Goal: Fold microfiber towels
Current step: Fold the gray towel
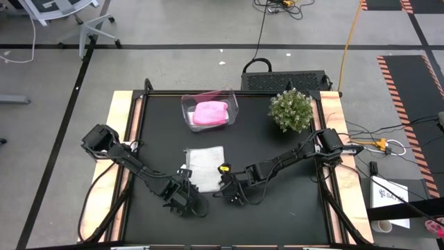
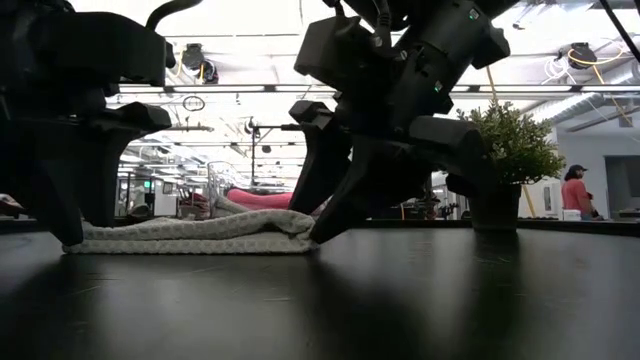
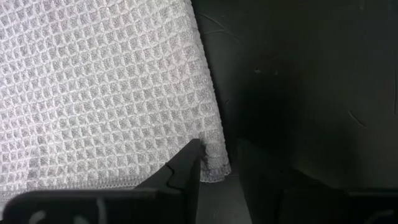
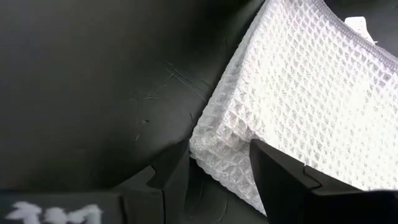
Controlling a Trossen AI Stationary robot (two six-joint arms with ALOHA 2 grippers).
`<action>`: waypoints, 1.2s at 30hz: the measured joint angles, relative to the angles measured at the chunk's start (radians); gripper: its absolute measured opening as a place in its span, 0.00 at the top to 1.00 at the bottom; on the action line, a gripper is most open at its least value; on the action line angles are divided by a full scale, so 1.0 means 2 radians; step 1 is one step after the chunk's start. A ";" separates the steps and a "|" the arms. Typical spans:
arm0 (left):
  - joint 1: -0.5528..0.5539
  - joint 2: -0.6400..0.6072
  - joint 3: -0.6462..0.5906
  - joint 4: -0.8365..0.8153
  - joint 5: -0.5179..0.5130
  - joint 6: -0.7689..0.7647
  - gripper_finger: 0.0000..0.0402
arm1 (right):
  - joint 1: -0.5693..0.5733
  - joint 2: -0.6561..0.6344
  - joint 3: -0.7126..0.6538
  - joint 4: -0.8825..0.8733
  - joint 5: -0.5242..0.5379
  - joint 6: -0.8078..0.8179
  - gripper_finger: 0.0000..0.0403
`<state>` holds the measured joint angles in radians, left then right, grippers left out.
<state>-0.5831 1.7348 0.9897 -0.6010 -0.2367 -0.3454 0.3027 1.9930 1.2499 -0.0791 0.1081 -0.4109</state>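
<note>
Between both hands' fingers (image 4: pixel 273 171) lie white towel (image 1: pixel 206 167) corners.

**Setting: robotics lab floor in a large open industrial hall**

Work cell stands on a grey concrete floor (image 1: pixel 173 28) marked out with black tape lines (image 1: pixel 139 47) and orange-black hazard striping (image 1: pixel 402 83). Loose cables (image 1: pixel 262 28) and an orange cord (image 1: pixel 350 42) run across the floor to the rig; more wiring (image 1: pixel 378 146) bundles at the table's edge. Table (image 1: pixel 277 208) is a black mat in a wood-edged frame. Office chair base (image 1: pixel 87 31) at the far corner. Low view: high ceiling with long strip lights (image 2: pixel 250 90), exposed pipes, racks and equipment receding far back; a person in a red top and cap (image 2: pixel 574 190) stands in the background. A potted artificial plant (image 2: pixel 510 150) serves as a table prop.
</note>
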 joint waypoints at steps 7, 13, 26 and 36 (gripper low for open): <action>0.000 0.000 0.000 0.000 0.000 0.000 0.74 | 0.000 0.000 0.000 0.000 0.026 0.001 0.62; 0.000 0.000 0.000 0.000 0.000 -0.002 0.74 | 0.001 0.000 0.000 0.000 0.026 0.003 0.71; 0.000 -0.008 0.000 -0.001 0.045 -0.080 0.98 | 0.010 -0.014 0.000 -0.004 0.024 0.122 0.98; 0.021 -0.038 0.000 -0.007 0.051 -0.106 0.99 | 0.002 -0.054 0.000 -0.008 0.023 0.176 0.99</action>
<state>-0.5417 1.6583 0.9894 -0.6160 -0.1352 -0.5566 0.3058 1.8850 1.2499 -0.0956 0.1532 -0.0589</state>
